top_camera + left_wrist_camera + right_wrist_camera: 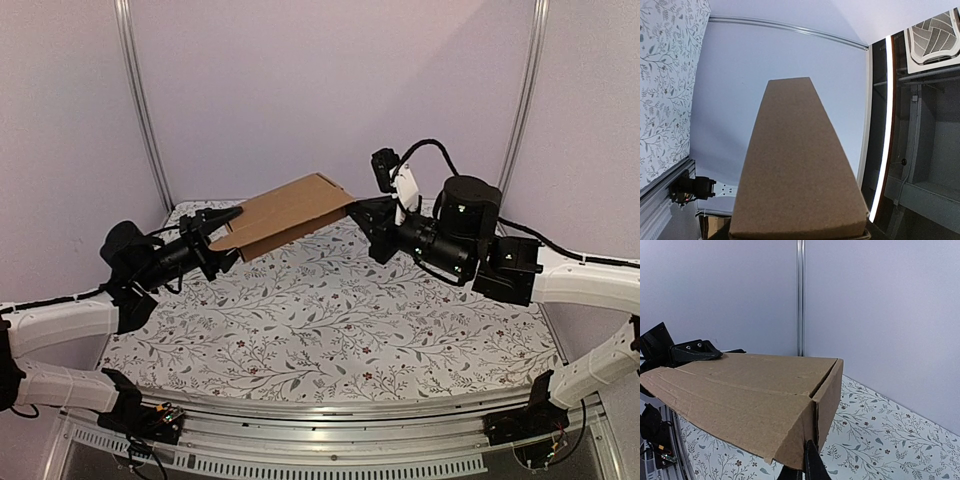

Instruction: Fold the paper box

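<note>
The paper box [290,212] is a slim brown cardboard box held in the air above the back of the table, tilted up toward the right. My left gripper [222,236] has its fingers above and below the box's left end and is shut on it. In the left wrist view the box [797,170] fills the middle and hides the fingers. My right gripper [358,212] meets the box's right corner. In the right wrist view its fingertips [810,460] are pinched shut on the lower edge of the box [750,400] at that corner, where a side flap stands slightly ajar.
A floral-patterned cloth covers the table [330,320]. Lilac walls close off the back and sides, with metal posts at the left [140,100] and right [525,90]. A metal rail [330,410] runs along the near edge between the arm bases.
</note>
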`<state>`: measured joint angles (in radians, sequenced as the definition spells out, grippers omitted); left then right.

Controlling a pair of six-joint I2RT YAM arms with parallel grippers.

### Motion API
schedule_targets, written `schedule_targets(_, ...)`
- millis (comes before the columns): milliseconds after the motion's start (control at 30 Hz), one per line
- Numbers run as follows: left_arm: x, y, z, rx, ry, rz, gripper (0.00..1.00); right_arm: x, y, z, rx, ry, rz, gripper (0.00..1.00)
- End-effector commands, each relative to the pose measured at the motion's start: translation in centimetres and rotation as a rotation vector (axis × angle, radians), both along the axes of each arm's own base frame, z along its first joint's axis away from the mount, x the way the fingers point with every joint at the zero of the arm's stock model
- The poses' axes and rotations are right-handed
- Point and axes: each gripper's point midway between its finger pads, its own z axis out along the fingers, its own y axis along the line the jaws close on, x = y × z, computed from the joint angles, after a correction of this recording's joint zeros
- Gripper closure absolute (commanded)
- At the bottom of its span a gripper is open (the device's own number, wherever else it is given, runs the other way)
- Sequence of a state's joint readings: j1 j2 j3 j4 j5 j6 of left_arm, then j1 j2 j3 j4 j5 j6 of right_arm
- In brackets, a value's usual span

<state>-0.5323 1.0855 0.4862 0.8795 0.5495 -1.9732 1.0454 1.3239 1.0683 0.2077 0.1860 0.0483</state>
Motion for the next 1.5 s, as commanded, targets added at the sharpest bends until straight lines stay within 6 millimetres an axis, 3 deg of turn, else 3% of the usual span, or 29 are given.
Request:
schedule_targets(0, -1.4, 0.4, 3.7, -0.106, -0.100, -0.013, 1.00, 0.8, -1.5, -2.4, -0.069, -0.007, -0.082, 0.98)
schedule_targets(233, -1.9, 0.3, 3.5, -0.109, -0.083, -0.031, 1.00, 1.3, -2.1, -3.4, -0.109, -0.034, -0.117, 0.92)
schedule_targets(533, -2.0, 0.0, 2.9, -0.086, -0.069, -0.046, 1.00, 1.2, -2.3, -3.0, -0.099, -0.047, -0.118, 0.74)
schedule_targets(700, -2.0, -0.4, 2.2, -0.065, -0.066, -0.064, 1.00, 0.3, -3.7, -3.7, -0.182, -0.089, -0.107, 0.51)
schedule_targets(900, -2.8, -1.0, 0.7, -0.009, -0.057, -0.137, 1.00, -2.0, -5.5, -5.2, -0.438, -0.238, 0.000, 0.04)
schedule_targets(1100, -3.4, -1.2, -1.8, 0.035, -0.028, -0.205, 1.00, -3.4, -7.5, -5.0, -0.623, -0.377, 0.058, 0.01)
schedule_targets(1200, -4.0, -1.4, -2.3, 0.055, -0.026, -0.257, 1.00, -4.9, -7.1, -5.1, -0.676, -0.468, 0.171, 0.01)
schedule_targets(1467, -5.0, -2.0, -3.6, 0.075, 0.022, -0.355, 1.00, -9.4, -5.4, -3.1, -0.647, -0.659, 0.446, 0.01)
